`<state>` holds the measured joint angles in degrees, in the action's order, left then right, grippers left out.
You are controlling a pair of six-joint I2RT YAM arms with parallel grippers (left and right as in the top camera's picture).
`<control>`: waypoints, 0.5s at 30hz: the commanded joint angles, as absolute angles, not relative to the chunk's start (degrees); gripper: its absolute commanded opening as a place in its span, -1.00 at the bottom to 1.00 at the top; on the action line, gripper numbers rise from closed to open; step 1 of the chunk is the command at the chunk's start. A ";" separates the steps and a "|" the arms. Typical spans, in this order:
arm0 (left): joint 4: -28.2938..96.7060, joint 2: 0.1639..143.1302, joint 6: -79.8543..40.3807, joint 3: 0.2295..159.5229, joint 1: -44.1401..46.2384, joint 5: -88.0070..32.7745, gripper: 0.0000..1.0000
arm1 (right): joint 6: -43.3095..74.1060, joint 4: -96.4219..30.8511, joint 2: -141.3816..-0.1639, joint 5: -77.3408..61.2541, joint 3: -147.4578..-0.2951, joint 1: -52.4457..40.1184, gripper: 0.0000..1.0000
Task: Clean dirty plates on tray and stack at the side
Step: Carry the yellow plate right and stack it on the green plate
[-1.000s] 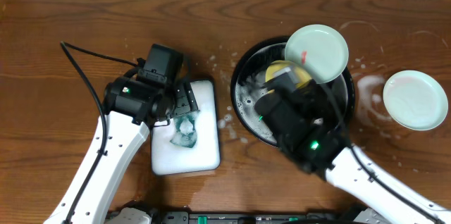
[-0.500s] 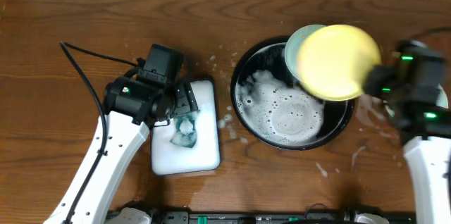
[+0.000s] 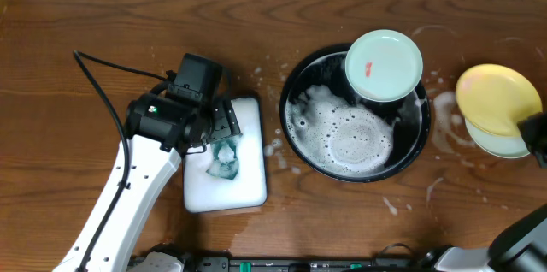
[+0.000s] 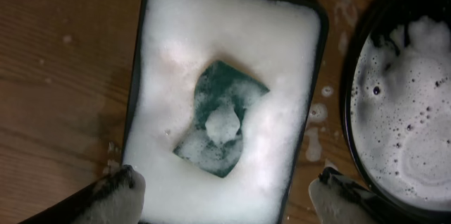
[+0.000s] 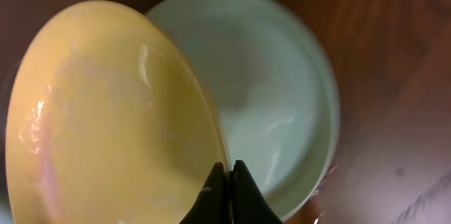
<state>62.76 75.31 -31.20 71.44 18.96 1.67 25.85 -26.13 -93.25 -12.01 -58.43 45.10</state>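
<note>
yellow plate (image 3: 494, 97) tilted, rim pinched in closed right gripper (image 5: 227, 173), over mint plate (image 5: 282, 104) | second mint plate (image 3: 384, 65) leans on tray (image 3: 293, 127) rim | left gripper (image 4: 225, 194) jaws wide, empty, above sponge (image 4: 220, 115)

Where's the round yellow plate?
The yellow plate is far right overhead, held by the right gripper over a pale mint-green plate, beside the round black tray.

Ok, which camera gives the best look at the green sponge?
The left wrist view: the green sponge fills the middle, lying in the white foam dish with a foam dab on it. Overhead shows it small, in the same dish. The right wrist view misses it entirely.
</note>
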 commanded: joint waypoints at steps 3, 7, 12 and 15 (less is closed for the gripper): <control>62.92 75.18 -30.63 72.27 18.72 1.98 0.65 | 25.71 -25.04 -95.77 -13.80 -58.76 46.50 -0.86; 62.92 75.18 -30.65 72.27 18.72 1.98 0.66 | 20.08 -22.83 -93.17 -17.74 -58.83 43.79 0.16; 62.92 75.18 -30.65 72.27 18.72 1.98 0.66 | 14.70 -20.29 -85.60 -24.40 -58.83 34.13 0.38; 62.92 75.18 -30.65 72.27 18.72 1.98 0.65 | 9.61 -20.67 -81.17 -23.79 -58.83 24.01 0.36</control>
